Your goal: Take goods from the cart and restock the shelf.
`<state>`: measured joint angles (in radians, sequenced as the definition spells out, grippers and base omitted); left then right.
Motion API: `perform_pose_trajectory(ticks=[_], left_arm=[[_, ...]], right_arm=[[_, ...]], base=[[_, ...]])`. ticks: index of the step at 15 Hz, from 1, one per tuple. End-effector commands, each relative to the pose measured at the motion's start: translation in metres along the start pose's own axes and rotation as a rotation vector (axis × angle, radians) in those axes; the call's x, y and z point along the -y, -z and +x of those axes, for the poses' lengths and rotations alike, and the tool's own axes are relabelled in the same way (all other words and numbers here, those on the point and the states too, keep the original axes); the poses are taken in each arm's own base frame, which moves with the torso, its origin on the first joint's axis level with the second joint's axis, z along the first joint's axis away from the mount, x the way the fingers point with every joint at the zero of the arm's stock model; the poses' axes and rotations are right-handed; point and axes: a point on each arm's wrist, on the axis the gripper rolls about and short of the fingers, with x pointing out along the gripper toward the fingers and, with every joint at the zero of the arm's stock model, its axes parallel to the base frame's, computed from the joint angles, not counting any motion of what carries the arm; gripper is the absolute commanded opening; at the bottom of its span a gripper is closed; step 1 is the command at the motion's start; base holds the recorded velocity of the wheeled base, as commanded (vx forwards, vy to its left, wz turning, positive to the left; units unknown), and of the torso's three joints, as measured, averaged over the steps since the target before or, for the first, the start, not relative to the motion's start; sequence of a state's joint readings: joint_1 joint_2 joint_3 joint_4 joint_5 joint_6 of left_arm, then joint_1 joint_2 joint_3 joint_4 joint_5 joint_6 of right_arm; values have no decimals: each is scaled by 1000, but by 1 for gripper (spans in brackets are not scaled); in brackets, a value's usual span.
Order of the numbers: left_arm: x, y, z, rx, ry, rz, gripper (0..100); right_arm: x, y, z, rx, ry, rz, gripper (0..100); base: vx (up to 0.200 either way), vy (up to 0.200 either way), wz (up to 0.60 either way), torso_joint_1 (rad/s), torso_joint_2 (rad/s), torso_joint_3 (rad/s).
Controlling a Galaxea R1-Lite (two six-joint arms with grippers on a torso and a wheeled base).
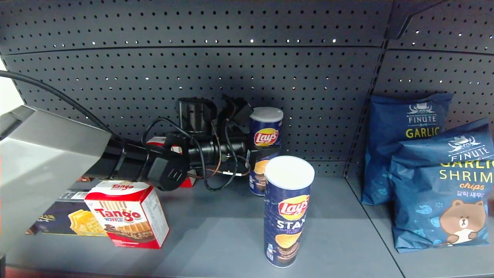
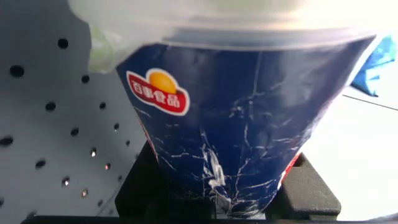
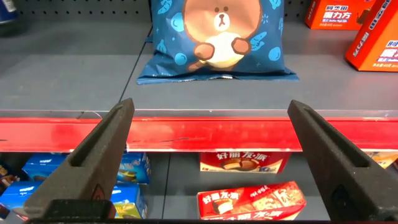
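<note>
Grey metal shelf with a pegboard back held two blue chip bags leaning at the right. A red-and-white wafer box stood at the left front. The left tool pinched a blue chip can upright near the back wall; a matching can stood apart in front. The right tool was spread wide, facing a red shelf edge.
</note>
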<state>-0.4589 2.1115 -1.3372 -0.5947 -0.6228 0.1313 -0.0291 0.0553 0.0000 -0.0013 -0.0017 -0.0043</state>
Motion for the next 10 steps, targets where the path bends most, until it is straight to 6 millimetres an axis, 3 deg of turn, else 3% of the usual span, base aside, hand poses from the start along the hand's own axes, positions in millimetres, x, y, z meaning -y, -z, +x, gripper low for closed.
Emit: perform_pose_trajectory(ticks=[1, 10], left_arm=[[-5, 8, 9, -6, 2, -4, 0], [-15, 17, 26, 0, 1, 1, 0]], right_arm=[[0, 0, 0, -3, 0, 0, 100], [0, 0, 0, -3, 0, 0, 100]], base=[[0, 0, 0, 0, 0, 0], [0, 0, 0, 0, 0, 0]])
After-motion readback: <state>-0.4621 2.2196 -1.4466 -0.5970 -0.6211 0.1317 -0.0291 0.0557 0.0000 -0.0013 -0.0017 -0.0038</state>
